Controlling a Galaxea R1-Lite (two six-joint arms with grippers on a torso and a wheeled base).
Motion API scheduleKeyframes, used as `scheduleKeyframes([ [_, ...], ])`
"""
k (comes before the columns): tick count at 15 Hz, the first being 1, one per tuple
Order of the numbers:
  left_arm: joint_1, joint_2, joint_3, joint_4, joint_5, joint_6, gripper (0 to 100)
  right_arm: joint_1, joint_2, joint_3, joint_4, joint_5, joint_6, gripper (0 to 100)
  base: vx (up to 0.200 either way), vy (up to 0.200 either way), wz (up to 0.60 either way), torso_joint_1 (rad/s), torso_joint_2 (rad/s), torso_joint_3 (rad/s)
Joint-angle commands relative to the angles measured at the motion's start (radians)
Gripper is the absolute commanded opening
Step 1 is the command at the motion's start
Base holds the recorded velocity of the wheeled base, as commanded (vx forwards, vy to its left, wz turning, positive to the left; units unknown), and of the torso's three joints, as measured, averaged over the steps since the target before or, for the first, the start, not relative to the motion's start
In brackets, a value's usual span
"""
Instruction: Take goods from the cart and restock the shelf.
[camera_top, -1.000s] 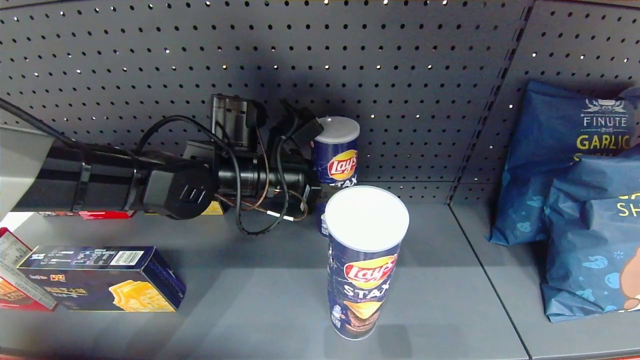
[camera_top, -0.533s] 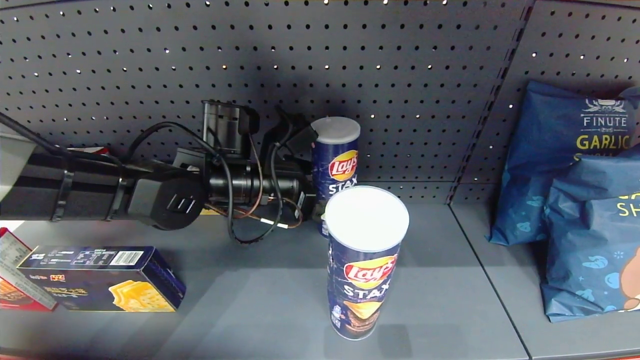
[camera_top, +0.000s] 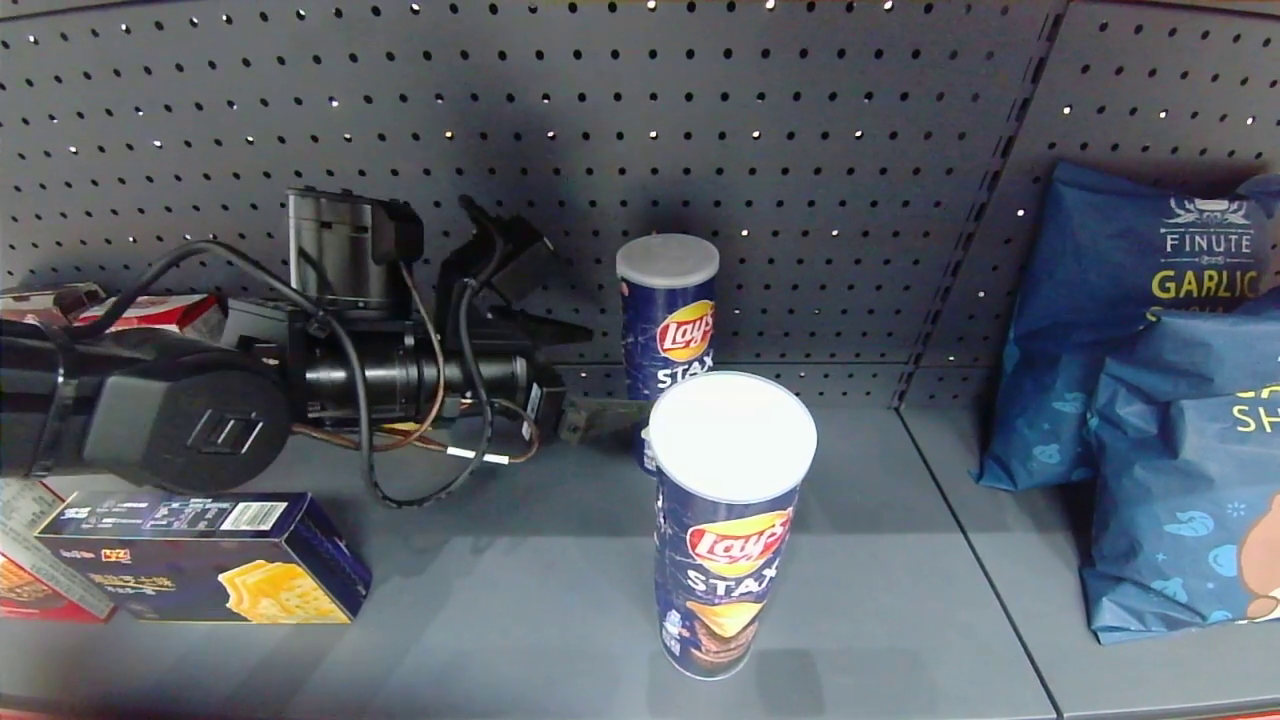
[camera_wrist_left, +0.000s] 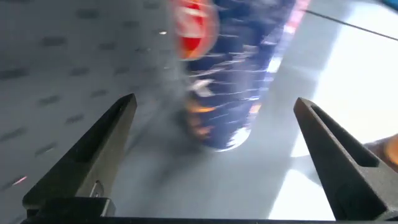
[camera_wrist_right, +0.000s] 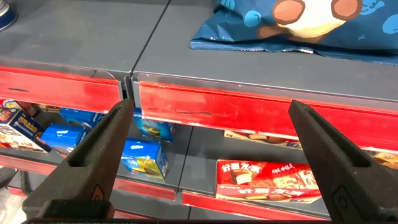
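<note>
The left gripper has been drawn back from the rear can, its jaws spread wide and empty; that can is judged restocked.

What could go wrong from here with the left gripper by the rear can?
1. The open left gripper sits right beside the rear can; a sideways move could tip that tall can.
2. The front can stands right before it, so one fall could knock both.
3. The arm's loose cable hangs low near the blue box and might snag it.
</note>
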Motion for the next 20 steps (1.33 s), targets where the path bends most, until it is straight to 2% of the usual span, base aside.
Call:
scheduleKeyframes([
  [1,0.002,-0.046,0.017,0.0,0.1,-0.021,100,0.0,0.002,0.0,0.0,-0.001,0.0,100,0.0,0.0,0.0,0.0,0.0,0.0],
  [2,0.0,-0.061,0.032,0.0,0.131,-0.027,100,0.0,0.002,0.0,0.0,0.0,0.0,100,0.0,0.0,0.0,0.0,0.0,0.0],
  [5,0.0,-0.084,0.089,-0.001,0.174,-0.022,100,0.0,0.002,0.0,0.0,-0.001,0.0,100,0.0,0.0,0.0,0.0,0.0,0.0],
  [8,-0.003,-0.081,0.088,-0.005,0.195,-0.022,100,0.0,0.002,0.0,0.0,0.0,0.0,100,0.0,0.0,0.0,0.0,0.0,0.0],
  [10,-0.009,-0.061,0.084,-0.04,0.229,-0.024,100,0.0,0.002,0.0,0.0,-0.001,0.0,100,0.0,0.0,0.0,0.0,0.0,0.0],
  [20,-0.017,0.009,0.031,-0.066,0.242,-0.024,100,0.0,0.002,0.0,0.0,0.0,0.0,100,0.0,0.0,0.0,0.0,0.0,0.0],
])
